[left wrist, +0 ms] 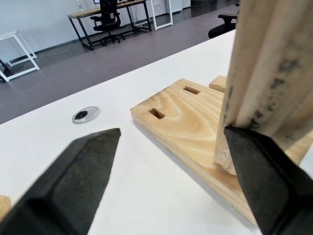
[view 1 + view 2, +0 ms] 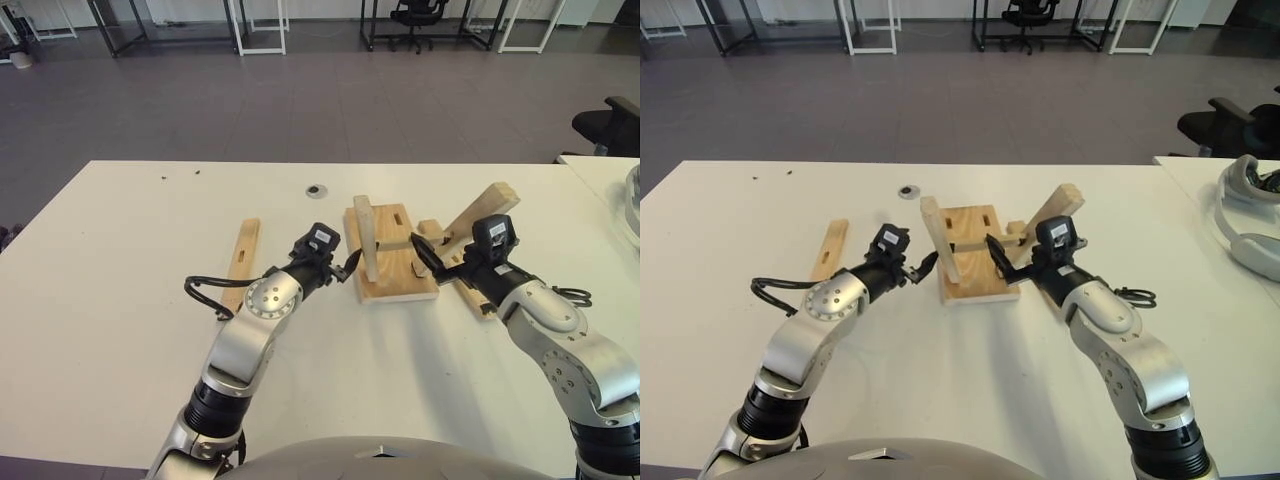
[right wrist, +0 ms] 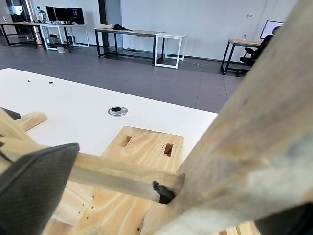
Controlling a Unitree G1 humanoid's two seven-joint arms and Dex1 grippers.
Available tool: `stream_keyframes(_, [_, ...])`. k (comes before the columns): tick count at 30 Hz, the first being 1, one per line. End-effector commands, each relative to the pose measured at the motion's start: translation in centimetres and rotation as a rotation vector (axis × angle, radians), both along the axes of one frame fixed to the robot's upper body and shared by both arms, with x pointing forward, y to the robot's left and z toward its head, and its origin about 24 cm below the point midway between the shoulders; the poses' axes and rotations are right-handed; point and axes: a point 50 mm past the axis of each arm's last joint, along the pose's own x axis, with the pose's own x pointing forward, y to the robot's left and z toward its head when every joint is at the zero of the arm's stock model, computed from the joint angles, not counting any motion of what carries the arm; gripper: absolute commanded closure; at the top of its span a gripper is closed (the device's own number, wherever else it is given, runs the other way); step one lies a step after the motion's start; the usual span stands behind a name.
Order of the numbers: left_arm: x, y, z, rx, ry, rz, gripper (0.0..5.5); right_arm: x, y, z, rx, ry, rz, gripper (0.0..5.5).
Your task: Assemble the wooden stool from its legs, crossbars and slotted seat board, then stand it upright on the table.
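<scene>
No text, number or sign can be read. A white sticker [image 2: 322, 236] sits on the housing behind the left tool [image 2: 347, 268], and a second white sticker [image 2: 497, 231] behind the right tool [image 2: 420, 258]. Their print is too small to make out.

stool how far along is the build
Done: an upright leg stands in the seat board, which lies flat on the table, and a crossbar joins it to a tilted leg. In hand: the right hand is at that crossbar and tilted leg; the left hand is open beside the upright leg. Left: seat the tilted leg, fit the two spare legs lying on the table, then stand the stool up.
</scene>
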Motion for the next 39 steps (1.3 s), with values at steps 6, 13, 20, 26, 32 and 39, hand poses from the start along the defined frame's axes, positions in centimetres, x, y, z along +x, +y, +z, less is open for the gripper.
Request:
stream_keyframes(6, [0.4,-0.4,3.4,-0.041,-0.155,-0.104,1.56,-1.4,1.6,-4.1,0.063,0.23,0.255,0.14])
stream_keyframes(13, [-0.4,8.0,-0.5,0.197,-0.041,0.008,1.56,-2.1,-3.2,-2.1,0.011,0.109,0.32,0.14])
stream_keyframes(20, [3.3,9.8,9.1,-0.169,-0.348,0.058,1.56,-1.5,-8.2,7.8,0.16,-0.221,0.358,0.14])
stream_keyframes(26, [4.3,4.7,18.0,-0.442,-0.546,-0.182,1.56,0.8,-7.6,15.6,0.518,-0.521,0.383,0.14])
stream_keyframes(32, [4.6,-2.2,6.7,-0.321,-0.15,-0.264,1.56,3.6,-4.3,1.5,0.284,0.016,0.202,0.14])
stream_keyframes(39, [5.5,-1.0,4.5,-0.273,-0.207,-0.167,1.56,3.7,-2.4,2.7,0.414,-0.083,0.25,0.14])
